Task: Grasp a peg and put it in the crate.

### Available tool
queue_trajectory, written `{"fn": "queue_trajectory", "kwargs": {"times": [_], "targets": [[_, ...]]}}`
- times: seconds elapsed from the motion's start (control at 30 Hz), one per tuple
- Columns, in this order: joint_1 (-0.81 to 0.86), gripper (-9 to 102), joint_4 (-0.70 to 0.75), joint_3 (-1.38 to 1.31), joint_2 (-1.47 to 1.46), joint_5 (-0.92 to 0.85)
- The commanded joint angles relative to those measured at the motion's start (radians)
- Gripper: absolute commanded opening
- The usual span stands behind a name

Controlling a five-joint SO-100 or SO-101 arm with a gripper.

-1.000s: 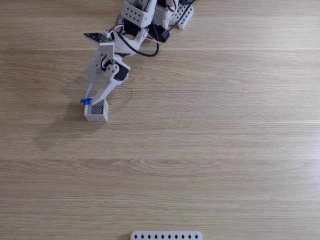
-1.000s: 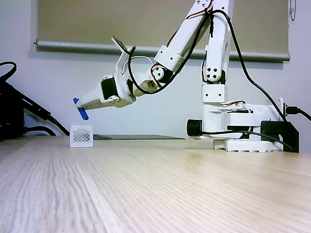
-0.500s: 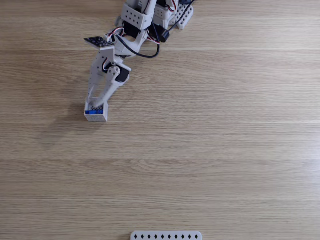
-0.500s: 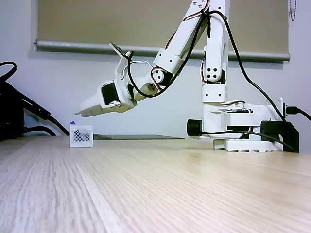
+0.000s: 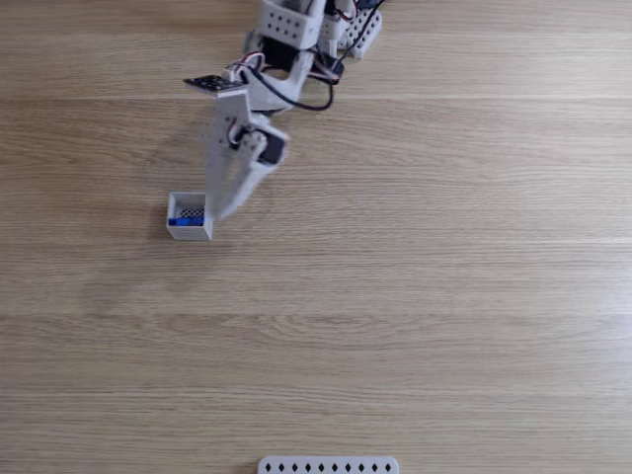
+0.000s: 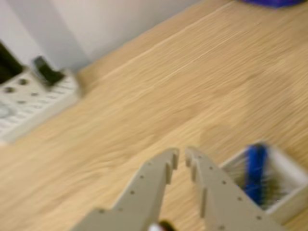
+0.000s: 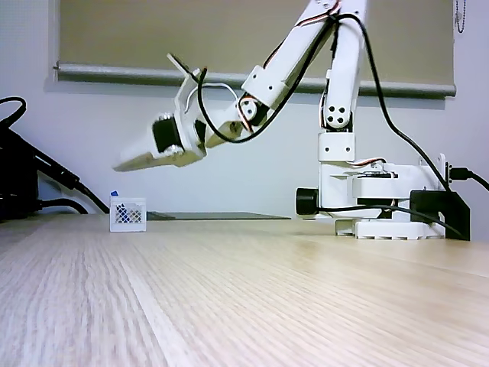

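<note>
Peg (image 5: pixel 186 221) inside crate (image 5: pixel 189 234)

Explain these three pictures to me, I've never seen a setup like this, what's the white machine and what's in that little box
The white machine is a small robot arm bolted to a wooden table; its tip is a gripper with two jaws. One fixed view looks straight down, another looks from table height at the side, and the wrist view rides on the arm itself. On the table stands a small white crate, and a tiny blue peg lies inside it, blurry in the wrist view. The jaws hold nothing; they look nearly closed and hang above the table beside the crate. A white strip with holes lies at the near edge.
</note>
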Motion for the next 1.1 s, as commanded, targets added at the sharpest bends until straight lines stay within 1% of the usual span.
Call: {"fn": "queue_trajectory", "kwargs": {"times": [0.0,0.2,0.43,0.6,0.73,0.87,1.07], "targets": [[-0.081,-1,0.132,-0.054,0.198,0.235],[-0.222,-1,0.371,-0.038,0.400,0.595],[-0.319,-1,0.624,-0.015,0.627,0.968],[-0.388,-1,0.765,0.086,0.838,1.177],[-0.407,-1,0.833,0.193,1.032,1.261],[-0.407,-1,0.913,0.288,1.190,1.267],[-0.402,-1,1.081,0.345,1.295,1.270]]}}
